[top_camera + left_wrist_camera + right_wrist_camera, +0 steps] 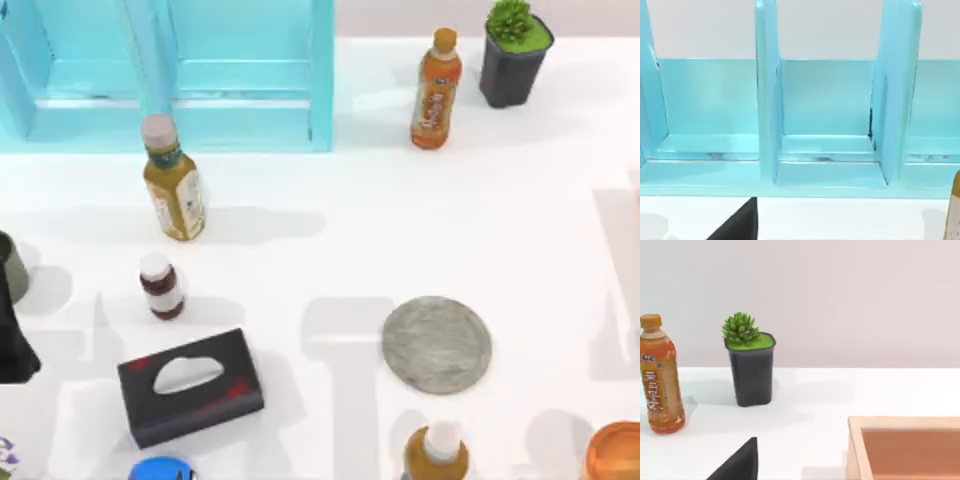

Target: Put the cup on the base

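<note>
- Cup (12, 268), olive-grey, sits at the far left edge of the table in the top view, half cut off by the frame; the left arm's dark bulk (14, 340) stands against it, and whether the left end effector is clenched on the cup or released cannot be told
- Base (436, 344), a mottled grey disc, lies well apart to the right, bare on top; the carry, as judged here, must cross most of the table
- Small red-brown bottle (160, 286) and black tissue box (190, 387) stand between cup and base; a low, straight sweep could clip either, so the likely remedy is height
- Yellow-green tea bottle (174, 192) stands further back beside the blue rack (250, 90); a swing towards the rack risks toppling it
- White-capped bottle (436, 456) stands just beside the base's near rim; an off-centre descent could knock it, or leave the cup tilted on the disc's edge
- Right arm idles at the right side; its wrist view faces the orange bottle (659, 375) and potted plant (748, 360); whether the right end effector is clenched or released cannot be told
</note>
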You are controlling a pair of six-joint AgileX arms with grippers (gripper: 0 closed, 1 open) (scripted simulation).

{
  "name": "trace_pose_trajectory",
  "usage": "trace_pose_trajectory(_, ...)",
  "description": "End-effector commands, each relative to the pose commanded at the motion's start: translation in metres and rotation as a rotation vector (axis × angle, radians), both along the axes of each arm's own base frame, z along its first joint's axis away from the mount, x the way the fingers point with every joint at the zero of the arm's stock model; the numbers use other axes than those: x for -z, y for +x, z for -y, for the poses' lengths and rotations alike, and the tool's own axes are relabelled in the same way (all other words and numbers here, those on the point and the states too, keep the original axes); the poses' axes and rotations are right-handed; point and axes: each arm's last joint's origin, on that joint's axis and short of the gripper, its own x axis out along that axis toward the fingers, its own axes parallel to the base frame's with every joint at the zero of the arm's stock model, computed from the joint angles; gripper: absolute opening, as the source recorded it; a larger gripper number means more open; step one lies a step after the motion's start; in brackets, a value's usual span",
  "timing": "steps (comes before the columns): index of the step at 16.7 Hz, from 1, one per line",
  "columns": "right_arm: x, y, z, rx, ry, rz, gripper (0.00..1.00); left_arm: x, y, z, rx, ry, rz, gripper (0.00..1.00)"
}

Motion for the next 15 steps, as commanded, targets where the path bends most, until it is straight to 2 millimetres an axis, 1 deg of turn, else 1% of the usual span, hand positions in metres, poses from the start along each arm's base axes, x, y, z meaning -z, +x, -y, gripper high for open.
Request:
trace_pose_trajectory(3,0.0,0.0,0.0,0.0,0.0,0.0,1.0,-0.002,0.0,0.0,-0.002,0.01,-0.009,1.0)
trace_pose_trajectory(5,0.0,0.0,0.0,0.0,0.0,0.0,1.0,-0.011,0.0,-0.001,-0.01,0.06,-0.051,1.0)
trace_pose_trajectory(6,0.0,0.0,0.0,0.0,0.0,0.0,1.0,-0.019,0.0,-0.002,-0.016,0.101,-0.083,1.0)
trace_pose_trajectory(8,0.0,0.0,0.0,0.0,0.0,0.0,1.0,-0.041,0.003,-0.004,-0.027,0.212,-0.161,1.0)
trace_pose_trajectory(11,0.0,0.0,0.0,0.0,0.0,0.0,1.0,-0.088,0.013,-0.009,-0.021,0.448,-0.304,1.0)
trace_pose_trajectory(13,0.0,0.0,0.0,0.0,0.0,0.0,1.0,-0.121,0.027,-0.013,0.015,0.635,-0.416,1.0)
trace_pose_trajectory(15,0.0,0.0,0.0,0.0,0.0,0.0,1.0,-0.149,0.048,-0.018,0.086,0.822,-0.545,1.0)
